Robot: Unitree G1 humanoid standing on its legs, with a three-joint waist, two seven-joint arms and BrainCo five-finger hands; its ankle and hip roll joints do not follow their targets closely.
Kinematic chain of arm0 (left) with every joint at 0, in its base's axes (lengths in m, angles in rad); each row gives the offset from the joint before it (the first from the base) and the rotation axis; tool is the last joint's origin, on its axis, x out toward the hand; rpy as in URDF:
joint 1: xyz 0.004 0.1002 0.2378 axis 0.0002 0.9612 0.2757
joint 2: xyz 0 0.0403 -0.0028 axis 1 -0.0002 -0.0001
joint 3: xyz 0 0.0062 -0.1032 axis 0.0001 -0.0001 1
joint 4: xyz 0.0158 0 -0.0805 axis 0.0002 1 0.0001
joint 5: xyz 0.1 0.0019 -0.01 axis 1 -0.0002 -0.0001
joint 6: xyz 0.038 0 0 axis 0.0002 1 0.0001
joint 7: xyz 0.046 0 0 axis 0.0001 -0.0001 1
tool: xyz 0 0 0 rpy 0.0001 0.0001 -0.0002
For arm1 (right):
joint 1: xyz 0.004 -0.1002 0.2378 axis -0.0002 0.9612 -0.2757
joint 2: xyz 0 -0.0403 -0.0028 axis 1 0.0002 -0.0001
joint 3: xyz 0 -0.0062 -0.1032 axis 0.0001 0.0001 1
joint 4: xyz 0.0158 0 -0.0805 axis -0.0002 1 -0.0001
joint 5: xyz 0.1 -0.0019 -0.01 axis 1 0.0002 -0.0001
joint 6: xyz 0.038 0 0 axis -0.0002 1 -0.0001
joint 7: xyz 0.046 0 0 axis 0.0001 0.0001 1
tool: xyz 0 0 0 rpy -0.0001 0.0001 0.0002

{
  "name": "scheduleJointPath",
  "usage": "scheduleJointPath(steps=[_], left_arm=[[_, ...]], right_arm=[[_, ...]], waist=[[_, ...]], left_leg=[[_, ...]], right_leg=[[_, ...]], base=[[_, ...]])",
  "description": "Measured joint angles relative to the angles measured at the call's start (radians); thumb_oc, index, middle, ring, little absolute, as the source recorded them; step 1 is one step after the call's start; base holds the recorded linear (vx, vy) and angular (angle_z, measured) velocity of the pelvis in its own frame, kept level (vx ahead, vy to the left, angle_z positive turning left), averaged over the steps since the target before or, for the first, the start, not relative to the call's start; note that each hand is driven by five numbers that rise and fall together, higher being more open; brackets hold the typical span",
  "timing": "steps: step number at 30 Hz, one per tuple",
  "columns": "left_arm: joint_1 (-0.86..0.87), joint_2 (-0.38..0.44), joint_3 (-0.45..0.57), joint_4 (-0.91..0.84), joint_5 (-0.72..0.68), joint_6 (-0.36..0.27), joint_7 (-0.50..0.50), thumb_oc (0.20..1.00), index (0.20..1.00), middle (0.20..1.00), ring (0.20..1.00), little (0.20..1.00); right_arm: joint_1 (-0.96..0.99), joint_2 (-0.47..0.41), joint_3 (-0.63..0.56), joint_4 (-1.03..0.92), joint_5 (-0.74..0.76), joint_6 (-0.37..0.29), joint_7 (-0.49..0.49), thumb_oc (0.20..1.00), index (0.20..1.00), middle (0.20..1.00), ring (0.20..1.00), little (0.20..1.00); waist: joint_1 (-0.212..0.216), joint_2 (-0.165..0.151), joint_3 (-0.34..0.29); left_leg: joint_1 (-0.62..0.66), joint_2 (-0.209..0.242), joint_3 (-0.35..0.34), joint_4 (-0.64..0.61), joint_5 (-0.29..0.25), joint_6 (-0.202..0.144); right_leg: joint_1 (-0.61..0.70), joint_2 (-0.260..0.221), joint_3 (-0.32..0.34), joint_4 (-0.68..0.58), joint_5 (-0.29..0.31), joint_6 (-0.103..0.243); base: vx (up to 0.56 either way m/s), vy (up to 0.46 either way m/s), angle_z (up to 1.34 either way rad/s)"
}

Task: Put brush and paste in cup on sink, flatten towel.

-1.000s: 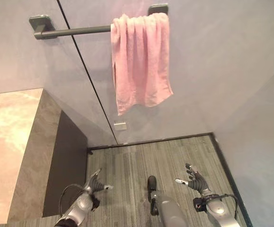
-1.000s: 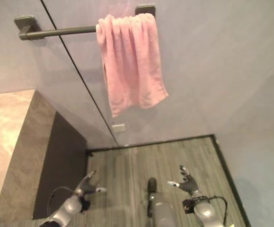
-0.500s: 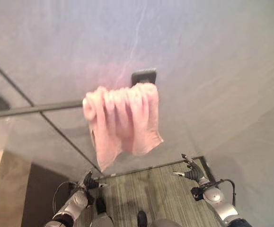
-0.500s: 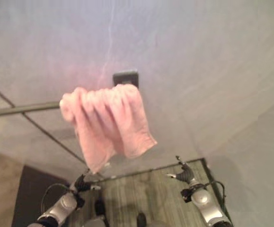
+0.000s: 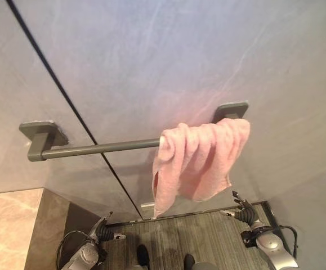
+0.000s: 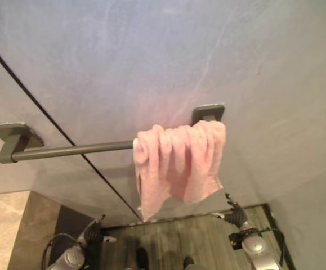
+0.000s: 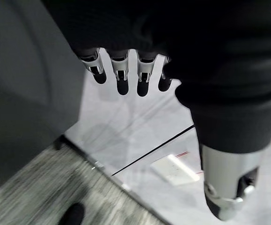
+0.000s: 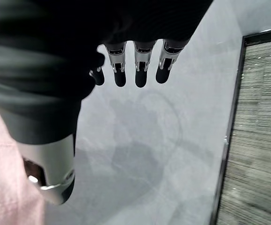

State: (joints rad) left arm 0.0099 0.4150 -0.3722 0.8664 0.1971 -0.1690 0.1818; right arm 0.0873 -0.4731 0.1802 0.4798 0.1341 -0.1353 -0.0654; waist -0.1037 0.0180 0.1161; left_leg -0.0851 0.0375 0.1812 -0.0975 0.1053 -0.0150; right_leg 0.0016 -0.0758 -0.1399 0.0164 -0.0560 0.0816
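A pink towel (image 5: 199,163) hangs bunched in folds at the right end of a grey wall rail (image 5: 101,148), close to the rail's right bracket (image 5: 232,109). My left hand (image 5: 103,229) is low at the lower left, open and holding nothing, well below the rail. Lower right, my right hand (image 5: 244,211) is open too, just beneath the towel's bottom corner and apart from it. The right wrist view has an edge of the pink towel (image 8: 4,187) beside the thumb, with the fingers (image 8: 141,63) straight against the grey wall.
A marble counter top (image 5: 8,225) with a dark side panel lies at the lower left. A dark vertical seam (image 5: 72,107) runs down the grey wall. Grey striped floor (image 5: 208,236) lies below, with a white wall plate (image 7: 175,168) near the skirting.
The camera has tilted up and turned, so the towel and rail sit lower and more to the right in view. Both hands stay open; the right one has risen closer to the towel's lower edge.
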Motion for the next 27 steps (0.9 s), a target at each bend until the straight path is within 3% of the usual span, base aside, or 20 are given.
scheduleJointPath(steps=[2,4,5,6,7,9,12,14,15,16,18,19,20,23,27], left_arm=[[0.003,0.014,0.003,-0.025,-0.001,-0.003,-0.005,1.000,1.000,1.000,1.000,1.000],[-0.004,0.027,0.006,-0.053,-0.002,-0.003,-0.012,1.000,1.000,1.000,1.000,1.000],[-0.005,0.035,0.007,-0.068,-0.002,-0.003,-0.013,1.000,1.000,1.000,1.000,1.000],[-0.002,0.049,0.022,-0.115,-0.003,-0.004,-0.020,1.000,1.000,1.000,1.000,1.000],[0.000,0.067,0.021,-0.134,-0.003,-0.010,-0.025,1.000,1.000,1.000,1.000,1.000],[0.000,0.079,0.024,-0.137,-0.003,-0.011,-0.035,1.000,1.000,1.000,1.000,1.000],[0.022,0.092,0.043,-0.141,-0.003,-0.011,-0.039,1.000,1.000,1.000,1.000,1.000],[0.036,0.091,0.044,-0.168,-0.005,-0.006,-0.045,1.000,1.000,1.000,1.000,1.000],[0.028,0.093,0.040,-0.193,-0.005,-0.006,-0.050,1.000,1.000,1.000,1.000,1.000],[-0.039,0.098,0.030,-0.238,-0.014,-0.008,-0.055,1.000,1.000,1.000,1.000,1.000],[-0.045,0.119,0.036,-0.284,-0.032,-0.005,-0.059,1.000,1.000,1.000,1.000,1.000],[-0.031,0.130,0.036,-0.308,-0.032,-0.004,-0.061,1.000,1.000,1.000,1.000,1.000],[-0.004,0.134,0.048,-0.342,-0.036,-0.012,-0.070,1.000,1.000,1.000,1.000,1.000],[-0.020,0.129,0.051,-0.357,-0.043,-0.023,-0.080,1.000,1.000,1.000,1.000,1.000],[-0.004,0.147,0.087,-0.480,-0.105,-0.024,-0.099,1.000,1.000,1.000,1.000,1.000]], right_arm=[[-0.037,-0.008,0.002,-0.013,0.001,-0.001,0.001,1.000,1.000,1.000,1.000,1.000],[-0.069,-0.014,0.013,-0.017,0.000,0.000,-0.003,1.000,1.000,1.000,1.000,1.000],[-0.070,-0.014,0.022,-0.019,0.000,0.000,-0.003,1.000,1.000,1.000,1.000,1.000],[-0.063,-0.015,0.040,-0.034,-0.001,0.002,0.000,1.000,1.000,1.000,1.000,1.000],[-0.064,-0.012,0.047,-0.044,-0.002,-0.005,0.003,1.000,1.000,1.000,1.000,1.000],[-0.087,-0.015,0.045,-0.050,-0.002,-0.007,0.002,1.000,1.000,1.000,1.000,1.000],[-0.103,-0.021,0.042,-0.050,-0.003,-0.007,0.000,1.000,1.000,1.000,1.000,1.000],[-0.095,-0.036,0.025,-0.057,-0.007,-0.008,-0.005,1.000,1.000,1.000,1.000,1.000],[-0.090,-0.047,0.014,-0.056,-0.011,-0.007,-0.016,1.000,1.000,1.000,1.000,1.000],[-0.090,-0.080,-0.016,-0.047,-0.012,-0.004,-0.037,1.000,1.000,1.000,1.000,1.000],[-0.129,-0.080,-0.024,-0.042,-0.016,0.007,-0.044,1.000,1.000,1.000,1.000,1.000],[-0.154,-0.078,-0.024,-0.043,-0.024,0.008,-0.044,1.000,1.000,1.000,1.000,1.000],[-0.170,-0.073,-0.051,-0.045,-0.029,0.005,-0.048,1.000,1.000,1.000,1.000,1.000],[-0.156,-0.078,-0.122,-0.046,-0.029,0.008,-0.068,1.000,1.000,1.000,1.000,1.000],[-0.108,-0.070,-0.137,-0.047,-0.029,0.013,-0.071,1.000,1.000,1.000,1.000,1.000]], waist=[[0.021,0.003,0.001],[0.020,-0.001,0.015],[0.032,-0.006,0.017],[0.051,-0.016,0.017],[0.067,-0.039,0.011],[0.094,-0.043,0.014],[0.104,-0.039,0.016],[0.100,-0.020,0.031],[0.096,-0.009,0.039],[0.084,-0.021,0.057],[0.090,-0.056,0.081],[0.091,-0.066,0.086],[0.081,-0.061,0.088],[0.035,-0.004,0.099],[0.040,-0.009,0.099]], left_leg=[[-0.053,0.006,0.043,0.001,-0.001,0.001],[-0.079,0.003,0.047,0.012,0.026,0.030],[-0.076,0.007,0.049,0.008,0.028,0.033],[-0.067,0.019,0.040,0.015,0.024,0.040],[-0.058,0.015,0.047,0.012,0.027,0.033],[-0.057,0.025,0.041,0.013,0.032,0.018],[-0.055,0.041,0.019,0.011,0.043,-0.001],[-0.076,0.039,-0.018,0.028,0.054,-0.023],[-0.098,0.039,-0.030,0.038,0.072,-0.046],[-0.164,0.024,-0.005,0.012,0.208,-0.235],[-0.162,0.057,0.118,0.157,0.079,-0.099],[-0.137,0.056,0.062,0.199,0.034,-0.082],[-0.032,0.051,-0.037,0.150,-0.021,-0.092],[0.091,0.072,-0.027,-0.002,-0.032,-0.086],[0.102,0.058,-0.032,0.003,-0.062,-0.066]], right_leg=[[-0.079,-0.002,0.044,0.010,0.009,0.014],[-0.095,0.004,0.048,0.005,0.035,0.013],[-0.091,0.009,0.045,0.010,0.029,0.014],[-0.085,0.015,0.046,0.062,-0.027,0.035],[-0.076,0.012,0.053,0.044,-0.032,0.019],[-0.055,0.028,0.057,0.011,-0.020,0.005],[-0.021,0.051,0.039,-0.027,-0.001,-0.011],[0.008,0.067,-0.004,-0.072,0.018,-0.020],[0.004,0.072,-0.024,-0.065,0.024,-0.028],[-0.039,0.037,-0.102,-0.049,0.035,-0.072],[-0.040,0.011,-0.094,-0.075,0.065,-0.094],[-0.037,0.008,-0.074,-0.074,0.071,-0.094],[-0.030,0.008,-0.050,-0.074,0.078,-0.087],[-0.017,0.032,-0.071,-0.074,0.084,-0.068],[-0.013,0.013,-0.071,-0.077,0.102,-0.037]], base=[[-0.25,0.001,-0.48],[-0.18,-0.007,-0.07],[-0.11,-0.056,0.10],[-0.07,-0.070,0.04],[-0.10,-0.127,0.04],[-0.08,-0.146,0.03],[-0.09,-0.110,0.21],[-0.19,-0.092,0.49],[-0.17,-0.020,1.29],[-0.13,0.031,1.19],[-0.05,0.103,0.38],[0.03,0.155,-0.50],[0.05,0.156,-0.35],[0.05,0.128,0.06],[0.03,0.149,0.03]])
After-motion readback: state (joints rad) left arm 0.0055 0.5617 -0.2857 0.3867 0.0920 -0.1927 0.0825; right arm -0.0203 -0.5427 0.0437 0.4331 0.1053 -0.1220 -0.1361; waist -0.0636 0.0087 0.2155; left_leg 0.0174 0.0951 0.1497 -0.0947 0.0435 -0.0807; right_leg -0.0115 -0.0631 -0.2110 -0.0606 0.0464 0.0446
